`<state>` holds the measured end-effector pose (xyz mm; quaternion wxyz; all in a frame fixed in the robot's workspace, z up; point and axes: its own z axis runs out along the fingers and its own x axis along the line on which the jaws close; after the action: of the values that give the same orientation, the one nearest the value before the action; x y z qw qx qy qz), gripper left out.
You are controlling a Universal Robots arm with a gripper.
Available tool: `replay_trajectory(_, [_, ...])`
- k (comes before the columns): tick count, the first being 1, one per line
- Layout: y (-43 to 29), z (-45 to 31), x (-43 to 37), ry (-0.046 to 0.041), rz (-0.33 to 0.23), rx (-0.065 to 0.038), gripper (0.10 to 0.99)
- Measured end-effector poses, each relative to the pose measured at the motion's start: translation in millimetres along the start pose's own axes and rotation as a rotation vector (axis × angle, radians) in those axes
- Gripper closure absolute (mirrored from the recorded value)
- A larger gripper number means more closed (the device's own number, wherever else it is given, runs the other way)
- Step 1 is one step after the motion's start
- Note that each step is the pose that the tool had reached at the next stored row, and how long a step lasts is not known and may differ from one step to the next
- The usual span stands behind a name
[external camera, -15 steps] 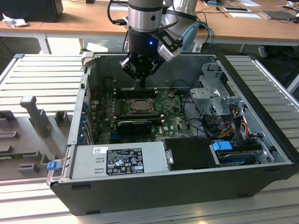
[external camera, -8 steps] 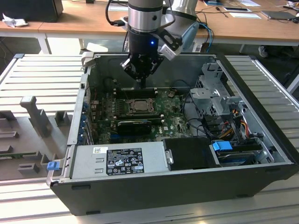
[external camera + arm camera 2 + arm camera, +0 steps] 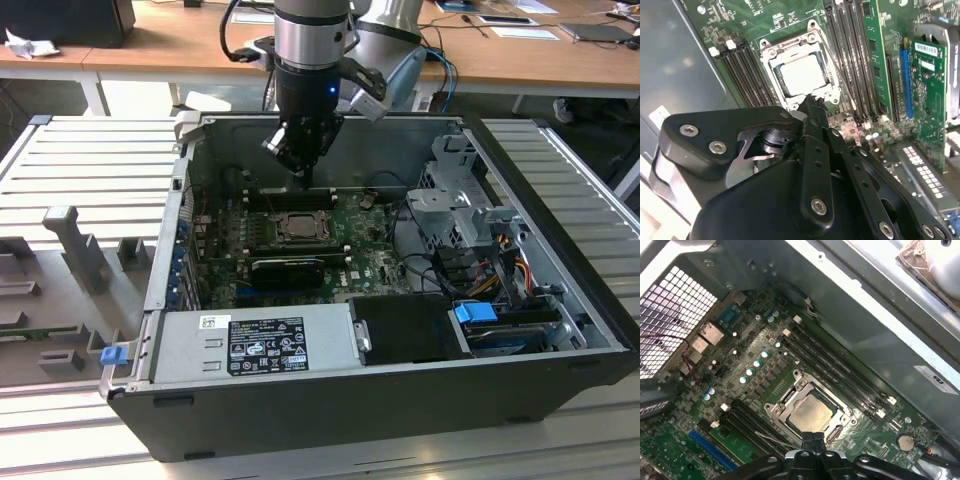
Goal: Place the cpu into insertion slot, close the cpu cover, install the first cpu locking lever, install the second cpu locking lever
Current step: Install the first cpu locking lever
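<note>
The cpu (image 3: 802,75) (image 3: 810,412), a pale silvery square, lies flat in the insertion slot (image 3: 300,226) on the green board. The cpu cover (image 3: 771,54) (image 3: 789,399), a silver-grey frame, lies down around it, with the chip showing through its window. My gripper (image 3: 303,176) (image 3: 812,101) (image 3: 813,436) hangs just above one edge of the socket. Its black fingers are pressed together into one narrow tip and hold nothing. A thin silvery rod (image 3: 771,438) runs beside the socket, near the fingertip.
Long black memory slots (image 3: 742,70) (image 3: 835,372) flank the socket on both sides. A long black expansion card (image 3: 288,268) lies in front of it. The case walls (image 3: 175,220), a drive cage (image 3: 460,205) and a power supply (image 3: 255,340) box in the board.
</note>
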<state>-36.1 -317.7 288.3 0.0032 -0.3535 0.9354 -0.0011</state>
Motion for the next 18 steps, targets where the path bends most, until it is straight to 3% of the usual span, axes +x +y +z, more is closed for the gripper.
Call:
replay_trajectory(3, [0.0,0.0,0.0,-0.0003,-0.044,0.000,0.980])
replay_trajectory(10, [0.1,1.9,0.2,0.0007,0.077,0.001,0.980])
replay_trajectory(18, [0.1,2.4,0.2,0.0013,0.263,0.002,0.980])
